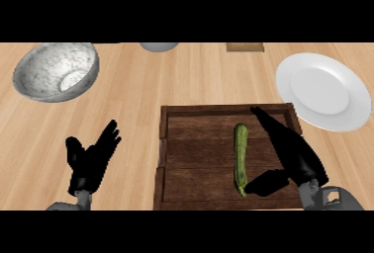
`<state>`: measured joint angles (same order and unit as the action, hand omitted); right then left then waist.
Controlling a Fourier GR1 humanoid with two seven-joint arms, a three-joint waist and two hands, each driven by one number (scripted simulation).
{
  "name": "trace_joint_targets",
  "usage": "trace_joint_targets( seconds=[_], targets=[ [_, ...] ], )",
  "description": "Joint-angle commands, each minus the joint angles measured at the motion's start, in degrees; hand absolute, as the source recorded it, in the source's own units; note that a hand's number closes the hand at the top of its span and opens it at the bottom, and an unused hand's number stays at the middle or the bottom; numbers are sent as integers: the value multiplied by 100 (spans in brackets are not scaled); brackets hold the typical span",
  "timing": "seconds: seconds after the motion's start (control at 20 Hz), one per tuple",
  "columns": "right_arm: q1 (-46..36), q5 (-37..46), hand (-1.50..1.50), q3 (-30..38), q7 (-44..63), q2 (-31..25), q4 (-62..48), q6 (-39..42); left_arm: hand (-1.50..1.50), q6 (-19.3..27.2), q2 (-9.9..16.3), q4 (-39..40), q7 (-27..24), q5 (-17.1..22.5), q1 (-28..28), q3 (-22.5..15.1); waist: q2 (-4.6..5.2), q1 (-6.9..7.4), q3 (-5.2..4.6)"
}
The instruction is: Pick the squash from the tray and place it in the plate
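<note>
The squash point(240, 157) is seen lying lengthwise in the tray point(197, 148), not yet lifted, so the pick and the carry to the plate point(325, 91), which holds nothing, are judged to be left. The right hand point(288, 155) is held just beside the squash, fingers straight and stretched out, thumb near its lower end; no grasp is made. The left hand point(91, 160) is rested open left of the tray.
</note>
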<state>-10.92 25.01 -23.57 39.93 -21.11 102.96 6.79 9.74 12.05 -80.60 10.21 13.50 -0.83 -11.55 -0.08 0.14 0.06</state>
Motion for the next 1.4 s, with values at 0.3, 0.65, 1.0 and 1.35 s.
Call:
trace_joint_targets(
  seconds=[0.3,0.65,1.0,1.35],
  targets=[
    [-227,1076,-150,-127,564,633,-302,397,0,-182,-190,-31,22,-225,186,131,6,3,-8],
    [169,1730,-150,-265,159,1052,-711,191,0,-403,-298,-46,-146,-361,333,248,6,-2,-7],
    [-80,1691,-150,325,-472,1270,-1515,472,0,-349,-430,-380,488,-498,196,376,7,-3,-6],
    [-242,2258,150,105,-1243,1110,-2077,429,0,-425,-452,-272,433,-598,142,455,8,-1,-6]
  ],
)
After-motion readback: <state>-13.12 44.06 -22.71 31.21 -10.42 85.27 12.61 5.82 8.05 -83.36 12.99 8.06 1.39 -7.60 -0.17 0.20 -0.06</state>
